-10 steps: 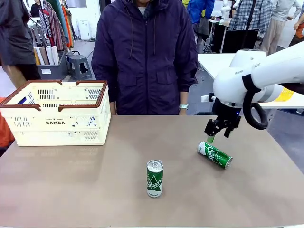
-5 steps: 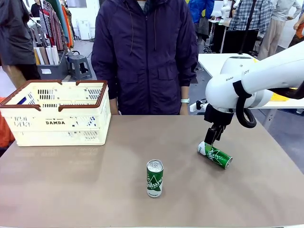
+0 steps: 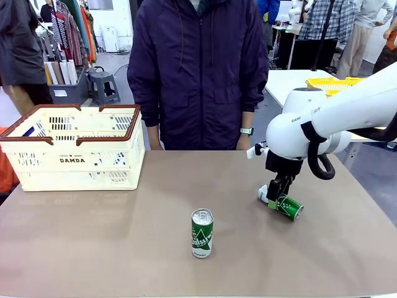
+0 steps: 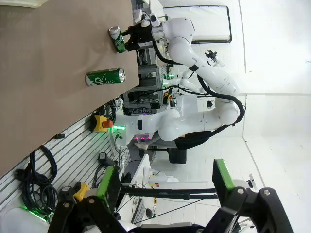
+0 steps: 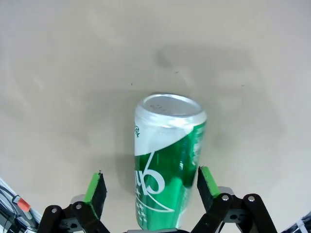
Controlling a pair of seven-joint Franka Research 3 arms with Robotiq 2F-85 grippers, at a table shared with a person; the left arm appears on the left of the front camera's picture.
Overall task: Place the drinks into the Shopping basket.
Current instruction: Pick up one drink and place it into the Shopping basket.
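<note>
— Tabletop and room, what are they like?
— Smooth matte brown table. A person in a dark purple jacket stands at the far edge, with clothes racks behind.
— And the drinks?
— Slim green metal cylinders, white lettering, silver tops. The standing can is near the middle. The lying can is on its side to the right.
— Basket?
— The basket is cream slotted plastic with a brown rim, far left, well apart from both.
— Grippers?
— The right gripper straddles the lying can, green pads apart with gaps either side. The left gripper is spread wide, holding nothing.
</note>
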